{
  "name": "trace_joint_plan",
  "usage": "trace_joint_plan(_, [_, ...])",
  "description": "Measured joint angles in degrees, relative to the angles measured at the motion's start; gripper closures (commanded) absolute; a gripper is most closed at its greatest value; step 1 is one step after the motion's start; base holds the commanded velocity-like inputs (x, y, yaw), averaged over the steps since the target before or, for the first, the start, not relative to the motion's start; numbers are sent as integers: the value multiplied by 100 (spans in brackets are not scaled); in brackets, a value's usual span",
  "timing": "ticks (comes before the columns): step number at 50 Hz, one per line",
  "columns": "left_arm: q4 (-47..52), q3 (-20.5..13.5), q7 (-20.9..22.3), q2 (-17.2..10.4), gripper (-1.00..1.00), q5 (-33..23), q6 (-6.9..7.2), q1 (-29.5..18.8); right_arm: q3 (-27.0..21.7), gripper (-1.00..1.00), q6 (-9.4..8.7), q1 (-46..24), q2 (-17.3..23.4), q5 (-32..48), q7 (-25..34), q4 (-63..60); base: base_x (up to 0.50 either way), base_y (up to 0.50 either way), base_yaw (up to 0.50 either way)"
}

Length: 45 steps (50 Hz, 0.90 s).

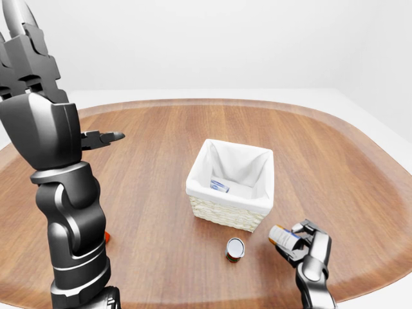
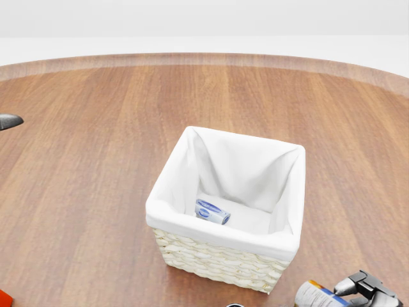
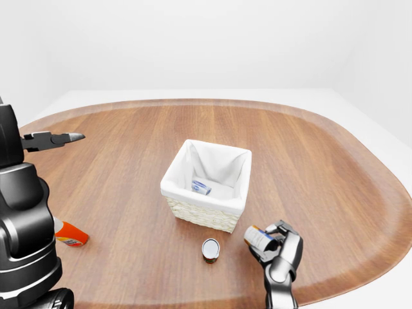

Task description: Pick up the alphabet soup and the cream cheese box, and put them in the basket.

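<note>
The wicker basket (image 1: 228, 213) with a white liner stands mid-table. A small blue-and-white cream cheese box (image 2: 212, 212) lies on its floor. Below and right of the basket, my right hand (image 1: 297, 239) is shut on a tilted can with a white, orange and blue label, which looks like the alphabet soup (image 1: 281, 235). In the head view the can (image 2: 315, 296) just clears the bottom edge, apart from the basket. My left hand (image 1: 102, 137) is raised high at the left of the left-eye view, open and holding nothing.
A second small can with a silver lid (image 1: 235, 248) stands upright just below the basket. An orange bottle (image 3: 69, 235) lies at the left near my left arm. The round wooden table (image 1: 335, 167) has a raised rim.
</note>
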<state>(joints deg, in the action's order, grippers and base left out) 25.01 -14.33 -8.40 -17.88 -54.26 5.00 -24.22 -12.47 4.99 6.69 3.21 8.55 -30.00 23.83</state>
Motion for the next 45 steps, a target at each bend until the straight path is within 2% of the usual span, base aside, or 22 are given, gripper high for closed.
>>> trace_joint_plan(45, [25, -4, -14, 7, -100, 41, 0, 17, -426, 100, 0, -90, -13, -401, 0, -1267, 0, 0, 0])
